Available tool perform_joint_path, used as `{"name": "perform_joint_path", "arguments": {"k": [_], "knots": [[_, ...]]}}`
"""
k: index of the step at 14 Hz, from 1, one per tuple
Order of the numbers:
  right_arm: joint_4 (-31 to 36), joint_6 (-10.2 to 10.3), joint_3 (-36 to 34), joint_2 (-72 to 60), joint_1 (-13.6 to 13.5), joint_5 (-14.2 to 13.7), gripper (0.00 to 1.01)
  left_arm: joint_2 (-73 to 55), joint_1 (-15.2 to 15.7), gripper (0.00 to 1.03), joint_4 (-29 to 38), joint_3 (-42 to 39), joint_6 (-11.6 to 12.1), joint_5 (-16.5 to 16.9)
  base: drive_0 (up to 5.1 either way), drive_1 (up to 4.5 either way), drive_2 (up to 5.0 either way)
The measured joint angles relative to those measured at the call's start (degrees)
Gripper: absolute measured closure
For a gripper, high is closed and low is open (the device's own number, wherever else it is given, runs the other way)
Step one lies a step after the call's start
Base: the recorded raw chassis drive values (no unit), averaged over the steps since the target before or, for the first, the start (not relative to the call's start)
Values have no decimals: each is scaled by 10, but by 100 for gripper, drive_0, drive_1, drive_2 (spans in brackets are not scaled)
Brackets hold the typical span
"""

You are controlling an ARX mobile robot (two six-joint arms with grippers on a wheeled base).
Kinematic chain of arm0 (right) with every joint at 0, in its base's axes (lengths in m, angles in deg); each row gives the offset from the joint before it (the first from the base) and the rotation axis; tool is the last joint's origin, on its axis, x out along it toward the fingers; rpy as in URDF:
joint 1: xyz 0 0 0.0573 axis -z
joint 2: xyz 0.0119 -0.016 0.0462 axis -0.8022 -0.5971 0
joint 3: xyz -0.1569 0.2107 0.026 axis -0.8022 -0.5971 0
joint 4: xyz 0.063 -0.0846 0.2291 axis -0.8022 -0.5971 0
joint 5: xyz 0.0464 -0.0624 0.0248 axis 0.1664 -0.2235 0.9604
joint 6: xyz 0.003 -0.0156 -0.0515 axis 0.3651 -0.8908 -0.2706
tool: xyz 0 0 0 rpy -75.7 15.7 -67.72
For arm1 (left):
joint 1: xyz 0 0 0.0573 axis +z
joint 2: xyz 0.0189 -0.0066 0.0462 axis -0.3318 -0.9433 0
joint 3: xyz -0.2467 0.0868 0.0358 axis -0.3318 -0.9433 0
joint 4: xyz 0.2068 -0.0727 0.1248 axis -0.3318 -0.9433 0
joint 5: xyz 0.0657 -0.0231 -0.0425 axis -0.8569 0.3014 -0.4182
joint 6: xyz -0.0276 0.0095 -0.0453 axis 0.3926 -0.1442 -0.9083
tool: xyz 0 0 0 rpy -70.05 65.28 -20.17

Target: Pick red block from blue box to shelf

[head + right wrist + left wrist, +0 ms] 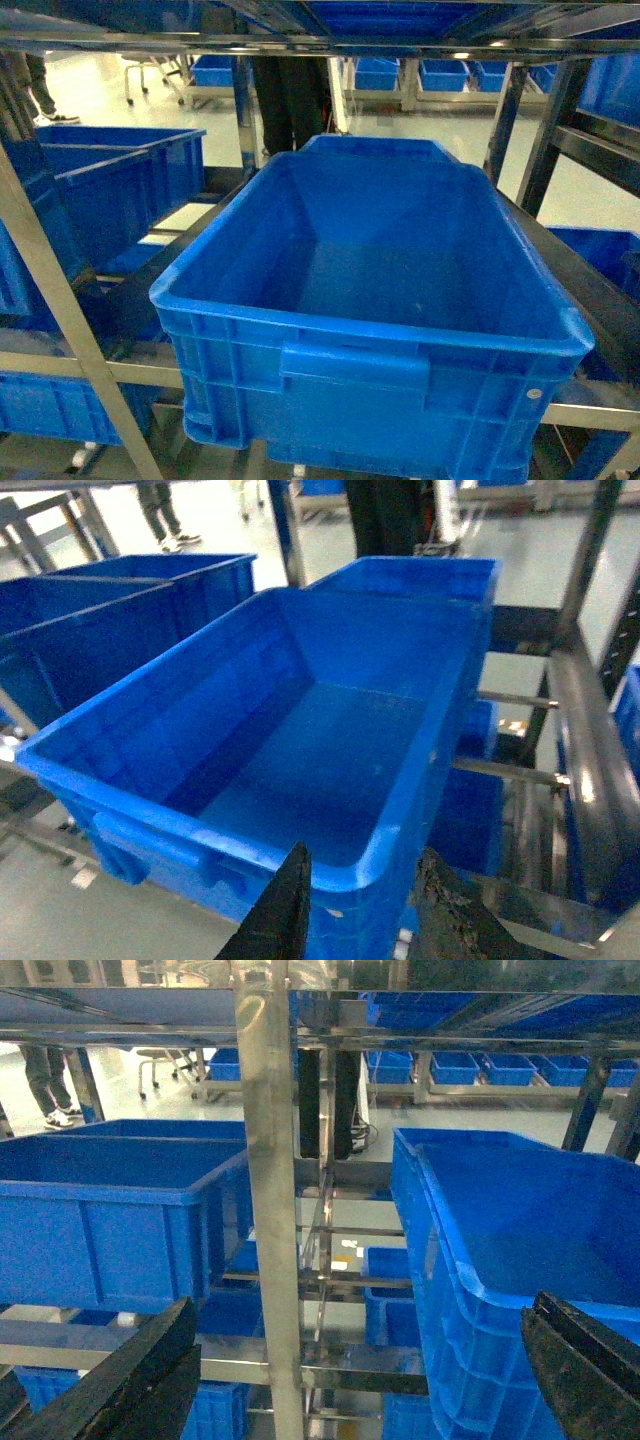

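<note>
A: Where's the red block?

B: Not in any view. The blue box is, though: it fills the head view, a big blue crate (375,310) sitting on the shelf (60,300), and its floor looks bare.

A: So nothing's done yet?

B: Not quite. The right arm carries the red block, and no block lies on the shelf rails that I can see. Only placing it seems left to do.

A: The jaws?

B: The left gripper (350,1370) is spread wide, one finger at each lower corner of its wrist view, nothing between. The right gripper (360,905) is parted only a little, its fingers closed on the block and hanging just over the crate's near rim.

A: What's around?

B: More blue crates: a side crate (120,185) to the left, another behind the big one, others on lower tiers and on racks across the floor. Someone's legs (45,1085) show at the far left.

A: Anything in the way?

B: A steel upright (270,1200) stands right in front of the left arm, and the big crate takes up the tier ahead.
</note>
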Motion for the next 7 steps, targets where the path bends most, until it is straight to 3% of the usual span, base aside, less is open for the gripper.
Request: {"name": "perform_joint_path", "arguments": {"k": [3,7], "knots": [[49,7,38,-147,-22,36,75,0,0,5,0,0,0,0,0,0,0],[122,-20,86,-267,-72,21,75,0,0,5,0,0,0,0,0,0,0]]}}
